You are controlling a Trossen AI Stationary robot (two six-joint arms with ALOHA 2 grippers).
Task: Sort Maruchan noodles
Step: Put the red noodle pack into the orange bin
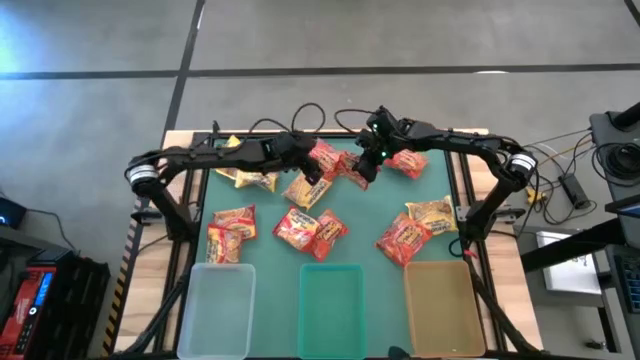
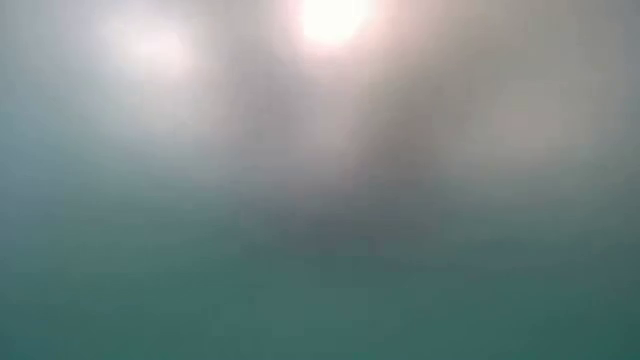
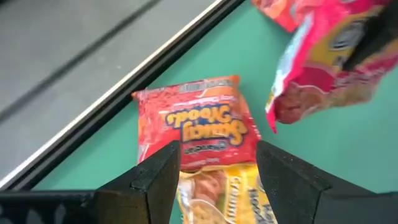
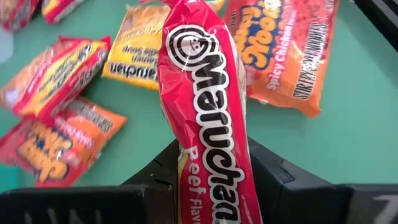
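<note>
Nearest to us along the front edge sit three shallow trays: a clear tray [image 1: 221, 300], a teal tray [image 1: 331, 298] and a tan tray [image 1: 443, 300]. Just beyond them, on the green table [image 1: 370, 215], we see Maruchan noodles [image 1: 310, 229] scattered in loose clusters, red and yellow packets to the left, centre and right. Farther back, the left gripper [image 3: 217, 165] hovers with its fingers spread apart over an orange-red packet [image 3: 196, 121], touching nothing that we can make out. Beside it the right gripper [image 4: 211, 171] is clamped on a red beef packet [image 4: 208, 106], held upright above the table near the rear middle. The low view gives us only a blur
</note>
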